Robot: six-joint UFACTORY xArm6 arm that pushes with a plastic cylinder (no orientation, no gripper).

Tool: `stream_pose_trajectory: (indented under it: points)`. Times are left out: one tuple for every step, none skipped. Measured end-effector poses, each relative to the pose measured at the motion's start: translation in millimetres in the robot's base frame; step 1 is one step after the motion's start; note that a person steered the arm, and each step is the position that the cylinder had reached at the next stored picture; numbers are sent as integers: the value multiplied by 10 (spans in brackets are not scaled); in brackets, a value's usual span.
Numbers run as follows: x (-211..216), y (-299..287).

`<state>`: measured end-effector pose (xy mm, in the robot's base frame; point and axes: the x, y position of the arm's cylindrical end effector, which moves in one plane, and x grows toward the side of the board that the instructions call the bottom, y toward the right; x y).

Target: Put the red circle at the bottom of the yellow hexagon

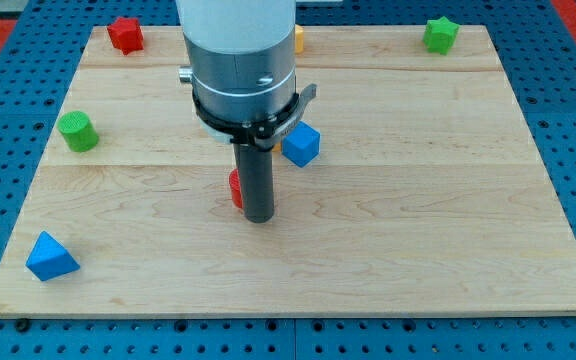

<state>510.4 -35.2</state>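
My tip rests on the wooden board near its middle. The red circle sits right against the rod's left side, mostly hidden behind it; only a red sliver shows. The yellow hexagon is at the view's top, almost wholly hidden behind the arm's white body; only a small yellow edge shows. The red circle lies well below the yellow hexagon, with the arm between them.
A blue cube sits just right of the rod. A red star-like block is at the top left, a green star-like block at the top right, a green cylinder at the left, a blue triangular block at the bottom left.
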Motion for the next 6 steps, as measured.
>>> stream_pose_trajectory:
  points:
    - [-5,-8]
    - [-9,-235]
    - [-9,-476]
    - [-97,-480]
    - [-250,-464]
    - [-343,-380]
